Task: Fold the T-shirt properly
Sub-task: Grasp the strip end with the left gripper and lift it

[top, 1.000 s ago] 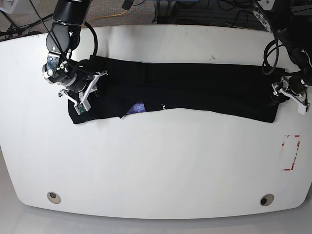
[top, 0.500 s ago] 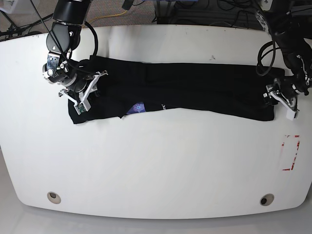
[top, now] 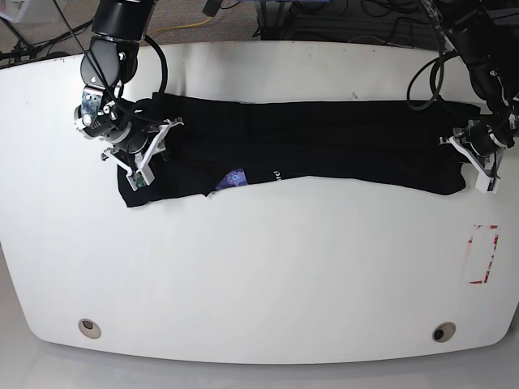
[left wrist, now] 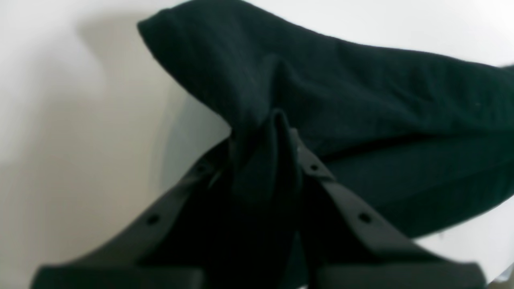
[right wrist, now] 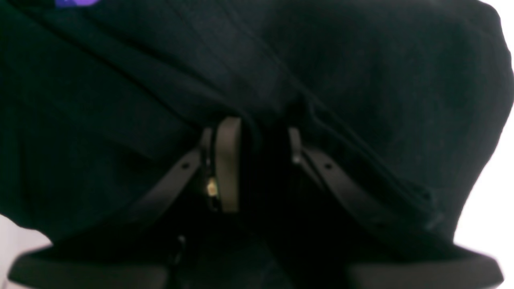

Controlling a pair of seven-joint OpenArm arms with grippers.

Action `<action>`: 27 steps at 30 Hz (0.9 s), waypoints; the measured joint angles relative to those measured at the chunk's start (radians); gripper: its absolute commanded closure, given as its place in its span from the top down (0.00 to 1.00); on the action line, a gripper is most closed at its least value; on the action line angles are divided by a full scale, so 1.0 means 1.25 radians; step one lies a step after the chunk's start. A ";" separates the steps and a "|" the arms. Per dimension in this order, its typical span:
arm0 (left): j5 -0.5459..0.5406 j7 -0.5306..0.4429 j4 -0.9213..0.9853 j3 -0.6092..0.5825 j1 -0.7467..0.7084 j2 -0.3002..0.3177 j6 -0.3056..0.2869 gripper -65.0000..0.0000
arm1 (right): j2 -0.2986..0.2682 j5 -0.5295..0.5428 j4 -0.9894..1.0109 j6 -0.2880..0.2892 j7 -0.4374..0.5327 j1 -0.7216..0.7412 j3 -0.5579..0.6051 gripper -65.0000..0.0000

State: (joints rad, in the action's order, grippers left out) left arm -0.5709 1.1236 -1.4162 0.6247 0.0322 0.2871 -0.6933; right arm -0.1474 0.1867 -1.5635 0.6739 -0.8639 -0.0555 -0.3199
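We see black arms (top: 109,40), looped black cables (top: 430,61), white-framed grippers (top: 150,154), dark screwed fingers (left wrist: 345,204).

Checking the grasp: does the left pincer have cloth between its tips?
Yes, a ridge of the T-shirt stands pinched between the left pincer tips.

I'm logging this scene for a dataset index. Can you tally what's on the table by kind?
Black T-shirt: 1
Robot claws: 2, left claw and right claw
Red-outlined rectangle mark: 1
Round table holes: 2
Total: 6
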 measured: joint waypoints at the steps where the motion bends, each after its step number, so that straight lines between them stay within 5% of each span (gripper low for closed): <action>1: -0.001 0.018 -0.038 -0.001 -0.001 -0.012 0.000 0.06 | 0.000 0.000 0.000 0.000 0.000 -0.001 0.000 0.21; 7: -0.007 0.093 -0.240 -0.010 -0.027 -0.096 -0.002 0.06 | 0.000 0.000 0.000 0.000 0.000 0.000 0.000 0.21; 12: -0.002 0.151 -0.342 -0.125 -0.019 -0.155 -0.002 0.06 | 0.000 0.000 0.000 0.000 0.000 0.001 0.000 0.21; 17: 0.003 0.156 -0.350 -0.214 -0.007 -0.235 -0.003 0.06 | 0.001 0.000 0.000 0.000 -0.002 0.002 0.001 0.21; 27: 0.163 0.090 -0.265 -0.365 0.013 -0.349 0.022 0.06 | 0.001 0.000 0.000 0.000 0.000 0.002 0.001 0.21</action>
State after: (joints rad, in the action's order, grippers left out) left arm -0.3676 1.2362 -1.7473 0.1688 0.0479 -0.1497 -0.6662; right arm -0.1467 0.1871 -1.5631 0.6739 -0.8639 -0.0532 -0.3187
